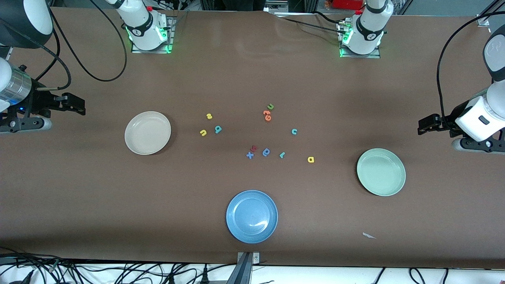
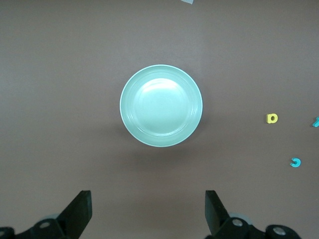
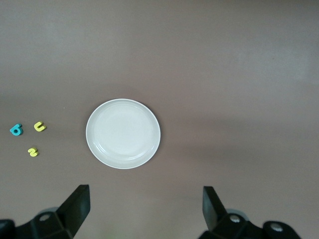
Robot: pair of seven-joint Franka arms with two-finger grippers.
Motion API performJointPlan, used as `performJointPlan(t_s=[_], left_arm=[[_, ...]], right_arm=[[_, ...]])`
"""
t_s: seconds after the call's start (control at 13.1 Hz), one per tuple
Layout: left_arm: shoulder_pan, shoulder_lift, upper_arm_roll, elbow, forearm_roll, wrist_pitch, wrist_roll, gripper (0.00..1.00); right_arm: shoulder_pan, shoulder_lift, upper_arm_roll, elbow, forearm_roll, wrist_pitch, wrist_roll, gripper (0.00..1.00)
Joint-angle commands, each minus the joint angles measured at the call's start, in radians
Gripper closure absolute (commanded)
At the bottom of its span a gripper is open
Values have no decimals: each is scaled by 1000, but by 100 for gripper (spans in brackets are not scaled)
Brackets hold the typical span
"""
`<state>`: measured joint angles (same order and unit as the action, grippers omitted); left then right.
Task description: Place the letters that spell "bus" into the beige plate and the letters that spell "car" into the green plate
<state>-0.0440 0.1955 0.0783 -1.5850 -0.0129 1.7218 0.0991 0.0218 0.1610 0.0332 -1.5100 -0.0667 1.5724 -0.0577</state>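
A brown tabletop carries a beige plate, a green plate and a blue plate, all empty, with small foam letters scattered between them and a paper scrap.

Only the foam letters themselves read: teal "c", yellow "a", green "u"
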Motion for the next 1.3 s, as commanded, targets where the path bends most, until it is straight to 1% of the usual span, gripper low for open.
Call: performJointPlan(t_s=[0.0, 0.69, 0.76, 0.84, 0.92, 0.99, 1.14, 1.22], left_arm=[[4, 16, -5, 36, 22, -19, 8, 0], [-5, 19, -5, 36, 21, -18, 4, 0], [-8, 48, -5, 37, 18, -2, -8, 0], [-5, 57, -6, 40, -11, 5, -54, 0], [-10, 94, -6, 40, -69, 27, -105, 0], [-7, 166, -9, 49, -82, 39, -122, 0], [-58, 176, -11, 53, -90, 47, -128, 0], [-106, 209, -11, 56, -91, 51, -130, 0]], right_arm=[[-3, -3, -3, 2, 21, 1, 6, 0], [-2, -3, -3, 5, 25, 3, 6, 0], [-3, -3, -3, 5, 25, 3, 6, 0], [-3, -3, -3, 5, 25, 3, 6, 0], [-3, -1, -6, 5, 30, 8, 6, 0], [-5, 0, -10, 5, 42, 12, 2, 0], [-5, 0, -10, 1, 44, 17, 1, 0], [-5, 0, -9, 1, 51, 17, 1, 0]])
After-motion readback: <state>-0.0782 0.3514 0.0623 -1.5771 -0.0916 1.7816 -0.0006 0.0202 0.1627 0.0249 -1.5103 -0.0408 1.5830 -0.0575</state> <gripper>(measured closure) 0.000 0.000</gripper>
